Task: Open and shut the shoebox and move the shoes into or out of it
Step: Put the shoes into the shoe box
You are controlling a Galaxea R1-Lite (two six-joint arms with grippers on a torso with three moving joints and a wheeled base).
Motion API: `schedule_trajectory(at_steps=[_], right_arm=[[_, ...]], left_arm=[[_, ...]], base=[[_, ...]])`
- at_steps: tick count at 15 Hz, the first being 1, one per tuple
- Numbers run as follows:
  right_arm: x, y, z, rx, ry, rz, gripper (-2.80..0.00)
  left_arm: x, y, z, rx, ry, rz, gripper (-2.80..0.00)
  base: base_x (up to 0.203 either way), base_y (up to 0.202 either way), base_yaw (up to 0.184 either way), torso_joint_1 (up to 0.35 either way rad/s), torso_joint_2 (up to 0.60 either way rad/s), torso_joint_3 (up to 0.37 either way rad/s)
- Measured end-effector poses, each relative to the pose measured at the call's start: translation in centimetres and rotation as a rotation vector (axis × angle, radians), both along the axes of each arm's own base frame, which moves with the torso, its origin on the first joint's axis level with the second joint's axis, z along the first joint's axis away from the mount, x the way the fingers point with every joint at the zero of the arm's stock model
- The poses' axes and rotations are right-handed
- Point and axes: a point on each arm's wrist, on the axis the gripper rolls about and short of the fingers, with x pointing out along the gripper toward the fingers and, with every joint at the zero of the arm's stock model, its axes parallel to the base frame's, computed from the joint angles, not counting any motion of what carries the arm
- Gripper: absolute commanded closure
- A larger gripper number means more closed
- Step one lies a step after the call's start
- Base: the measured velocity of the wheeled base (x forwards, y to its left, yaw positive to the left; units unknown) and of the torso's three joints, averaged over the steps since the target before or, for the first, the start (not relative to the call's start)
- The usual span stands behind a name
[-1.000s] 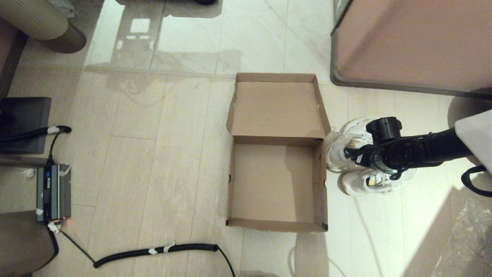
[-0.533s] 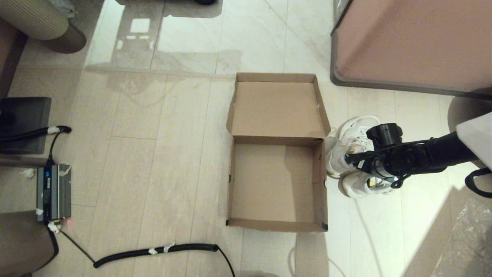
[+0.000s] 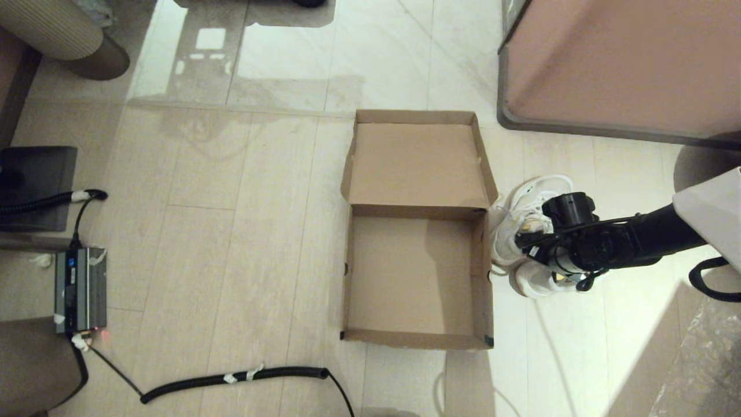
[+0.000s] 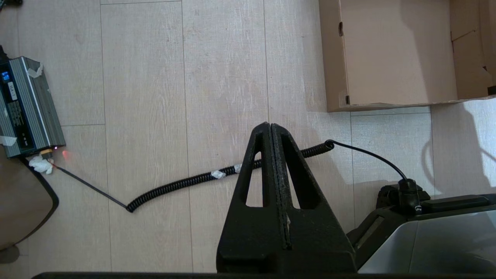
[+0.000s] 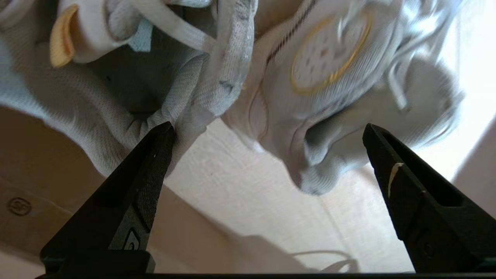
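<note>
The brown cardboard shoebox [image 3: 417, 278] lies open on the floor, empty, its lid [image 3: 417, 165] flipped back on the far side. Two white sneakers [image 3: 509, 231] sit side by side on the floor just right of the box. My right gripper [image 3: 529, 243] hangs low over them, open. In the right wrist view its fingers spread wide [image 5: 267, 126]; one fingertip [image 5: 161, 139] touches the heel collar of one shoe [image 5: 116, 89], and the other shoe [image 5: 329, 77] lies between the jaws. My left gripper [image 4: 270, 126] is shut and empty, parked over bare floor near the box's front corner [image 4: 387, 58].
A large pinkish-brown furniture block [image 3: 625, 63] with a grey rim stands at the far right. A coiled black cable [image 3: 231, 379] runs across the near floor to a grey power unit [image 3: 81, 289] on the left. A dark box [image 3: 35, 185] sits at the left edge.
My right arm has shifted a little left and nearer and come down lower over the sneakers. The box and the shoes have stayed put.
</note>
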Motion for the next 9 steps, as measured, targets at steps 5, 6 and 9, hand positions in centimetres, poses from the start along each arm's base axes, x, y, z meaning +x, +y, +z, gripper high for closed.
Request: schedule_trajectory(at_steps=[5, 6, 9], right_arm=[[1.6, 0.1, -1.9, 0.096, -0.088, 0.037, -2.8], [1.8, -0.3, -2.1, 0.108, -0.088, 0.04, -2.8], [2.2, -0.9, -2.9, 0.113, -0.088, 0.029, -2.8]], left_arm=[[0.0, 0.0, 0.0, 0.0, 0.0, 0.0, 0.0], [0.0, 0.0, 0.0, 0.0, 0.0, 0.0, 0.0], [0.0, 0.0, 0.0, 0.0, 0.0, 0.0, 0.0]], base=[[0.0, 0.0, 0.0, 0.0, 0.0, 0.0], [0.0, 0.0, 0.0, 0.0, 0.0, 0.0], [0.0, 0.0, 0.0, 0.0, 0.0, 0.0]])
